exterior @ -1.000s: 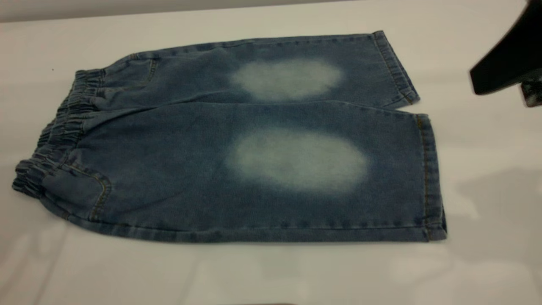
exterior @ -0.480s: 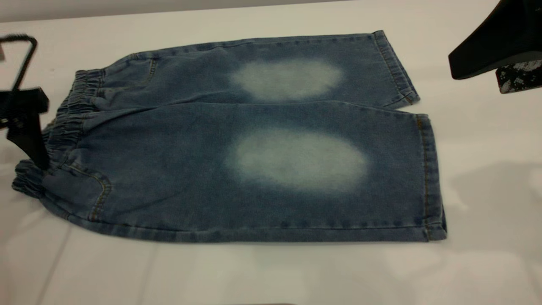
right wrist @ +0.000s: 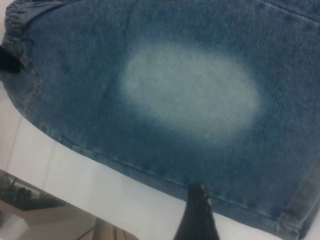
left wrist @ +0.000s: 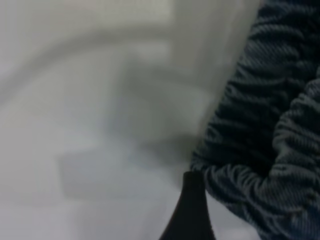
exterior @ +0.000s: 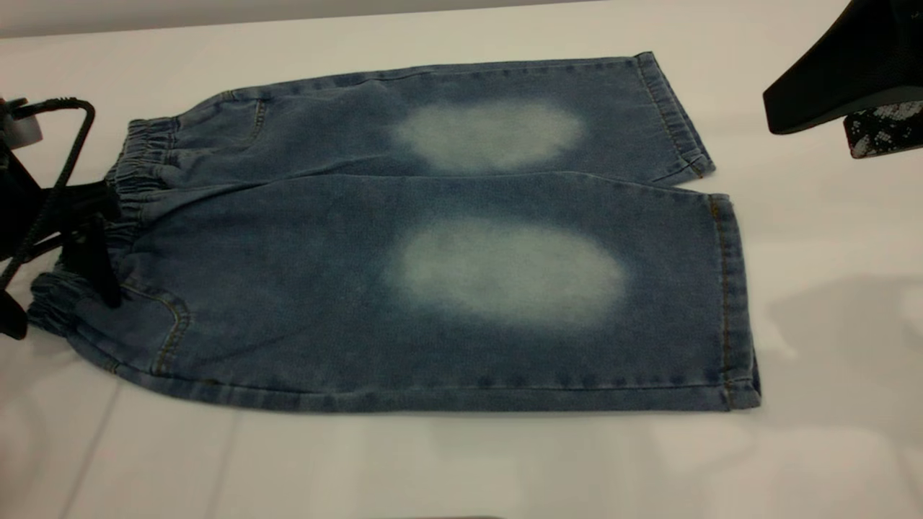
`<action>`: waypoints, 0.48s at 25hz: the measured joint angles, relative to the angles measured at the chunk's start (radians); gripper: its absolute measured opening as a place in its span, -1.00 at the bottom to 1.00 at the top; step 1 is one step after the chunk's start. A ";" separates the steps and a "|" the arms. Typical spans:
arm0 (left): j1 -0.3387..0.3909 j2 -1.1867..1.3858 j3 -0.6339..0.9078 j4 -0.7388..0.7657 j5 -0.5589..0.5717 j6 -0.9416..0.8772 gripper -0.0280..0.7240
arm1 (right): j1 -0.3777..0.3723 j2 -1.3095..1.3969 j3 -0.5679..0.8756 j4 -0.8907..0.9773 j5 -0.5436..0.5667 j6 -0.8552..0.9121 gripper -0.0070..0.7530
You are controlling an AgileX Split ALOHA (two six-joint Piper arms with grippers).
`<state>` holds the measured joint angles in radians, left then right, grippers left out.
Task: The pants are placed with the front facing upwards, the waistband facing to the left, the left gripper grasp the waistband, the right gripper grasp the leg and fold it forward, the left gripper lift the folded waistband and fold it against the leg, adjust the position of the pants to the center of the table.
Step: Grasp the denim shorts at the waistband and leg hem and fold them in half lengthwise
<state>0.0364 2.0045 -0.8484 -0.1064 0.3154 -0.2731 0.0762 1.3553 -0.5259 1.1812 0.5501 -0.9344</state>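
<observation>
Now left gripper (exterior: 68,270) at waistband (exterior: 126,184)

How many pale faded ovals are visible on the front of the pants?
2. One faded oval lies on the far leg of the pants, the other faded oval on the near leg. Both are fully visible; nothing covers them.

We count one pants (exterior: 433,238) on one table (exterior: 461,468). One waistband (exterior: 137,180). Two legs, two pale faded ovals, one per leg. Two leg hems. We see two grippers: left gripper (exterior: 61,285), right gripper (exterior: 858,108).
</observation>
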 joint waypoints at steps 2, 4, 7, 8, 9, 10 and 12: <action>0.000 0.011 0.000 -0.001 -0.006 0.000 0.59 | 0.000 0.000 0.000 0.001 0.000 0.000 0.27; 0.000 0.019 -0.004 -0.002 -0.009 0.000 0.54 | 0.000 0.000 0.000 0.001 0.001 0.000 0.27; -0.002 0.022 -0.007 -0.005 -0.012 0.000 0.35 | 0.000 0.001 0.003 0.001 0.019 0.012 0.27; -0.002 0.022 -0.007 -0.006 -0.013 0.002 0.23 | 0.000 0.005 0.011 0.005 0.032 0.030 0.27; -0.003 0.022 -0.007 -0.010 -0.015 0.004 0.11 | 0.000 0.011 0.023 0.013 0.045 0.044 0.27; -0.004 0.022 -0.007 -0.013 -0.018 0.004 -0.06 | 0.000 0.024 0.036 0.023 0.057 0.058 0.27; -0.004 0.022 -0.007 -0.017 -0.024 0.007 -0.41 | 0.000 0.057 0.073 0.047 0.064 0.066 0.27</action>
<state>0.0327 2.0265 -0.8555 -0.1231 0.2918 -0.2664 0.0762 1.4125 -0.4530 1.2285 0.6138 -0.8688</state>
